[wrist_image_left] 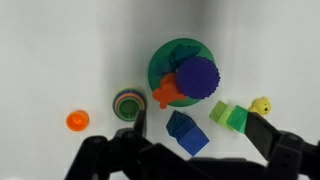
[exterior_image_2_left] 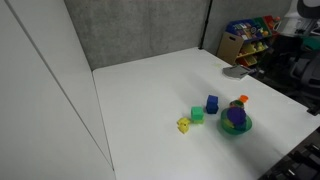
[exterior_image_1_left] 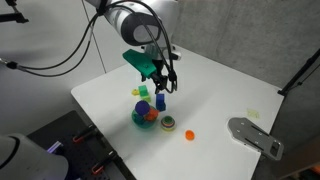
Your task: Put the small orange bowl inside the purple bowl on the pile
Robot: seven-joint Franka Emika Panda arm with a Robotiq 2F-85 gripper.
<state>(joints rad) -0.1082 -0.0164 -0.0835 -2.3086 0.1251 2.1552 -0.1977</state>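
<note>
The small orange bowl (wrist_image_left: 77, 121) lies alone on the white table, at the left of the wrist view and right of the pile in an exterior view (exterior_image_1_left: 189, 132). The pile is a green bowl (wrist_image_left: 160, 58) holding the purple bowl (wrist_image_left: 199, 77) and an orange toy (wrist_image_left: 167, 94); it shows in both exterior views (exterior_image_1_left: 145, 115) (exterior_image_2_left: 236, 121). My gripper (wrist_image_left: 198, 122) is open and empty. It hangs above the table over a blue block (wrist_image_left: 186, 132), just beside the pile (exterior_image_1_left: 163, 88). The orange bowl is well off to one side of the fingers.
A small striped bowl (wrist_image_left: 128, 102) stands between the pile and the orange bowl. Green blocks (wrist_image_left: 232, 115) and a yellow duck (wrist_image_left: 261, 104) lie beside the blue block. A grey flat object (exterior_image_1_left: 255, 136) lies near the table's edge. A shelf of toys (exterior_image_2_left: 248, 40) stands beyond the table.
</note>
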